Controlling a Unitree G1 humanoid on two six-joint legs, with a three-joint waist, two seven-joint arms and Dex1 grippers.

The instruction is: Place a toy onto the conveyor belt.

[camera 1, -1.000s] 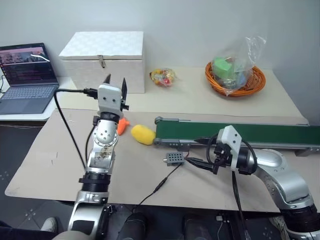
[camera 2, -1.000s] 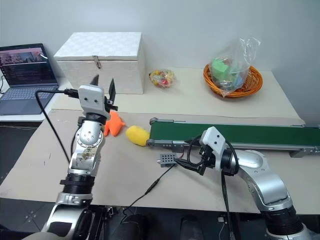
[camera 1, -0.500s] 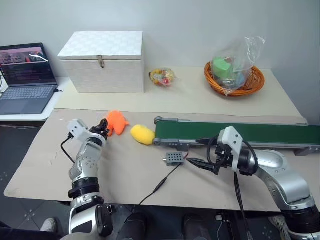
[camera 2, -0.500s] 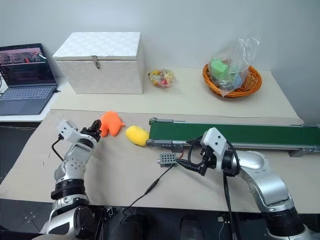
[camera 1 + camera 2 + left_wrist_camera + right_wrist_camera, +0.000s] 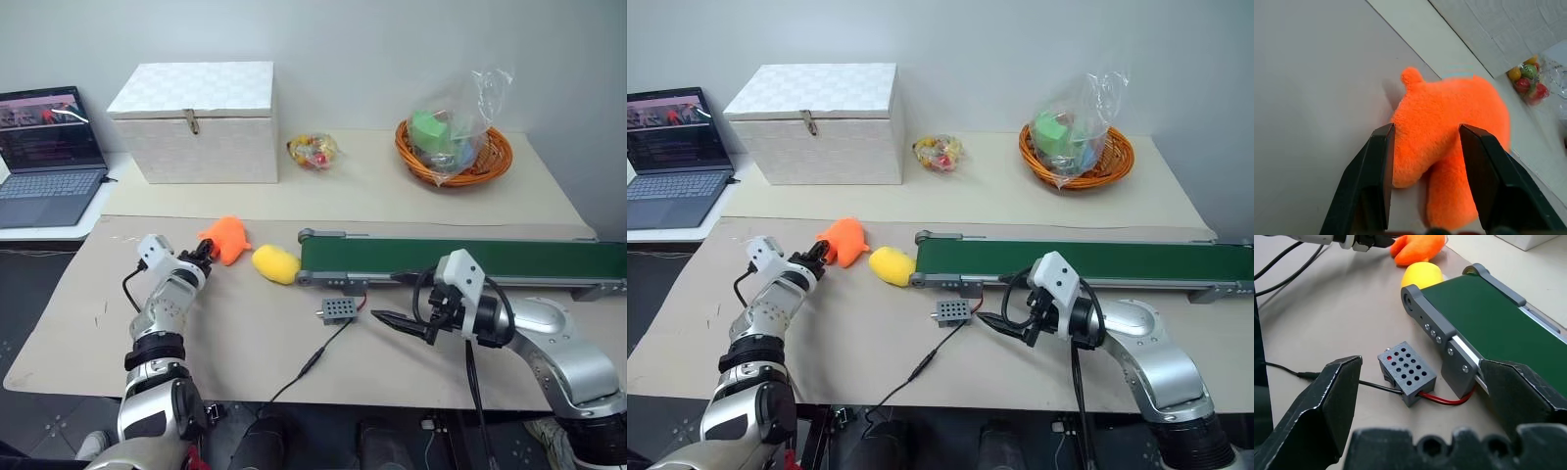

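- The left gripper (image 5: 1422, 161) has dropped from high above the desk (image 5: 245, 343) to its surface; its parted fingers now straddle the toy (image 5: 224, 238) without squeezing it.
- The toy lies near the desk's left part, just left of the yellow plush (image 5: 275, 262), which sits at the conveyor belt (image 5: 460, 260)'s left end.
- That puts the grasp within reach; opening wider comes next, then closing, I judge.
- The right gripper (image 5: 1420, 396) hovers open and unmoved near the control box (image 5: 338, 310).
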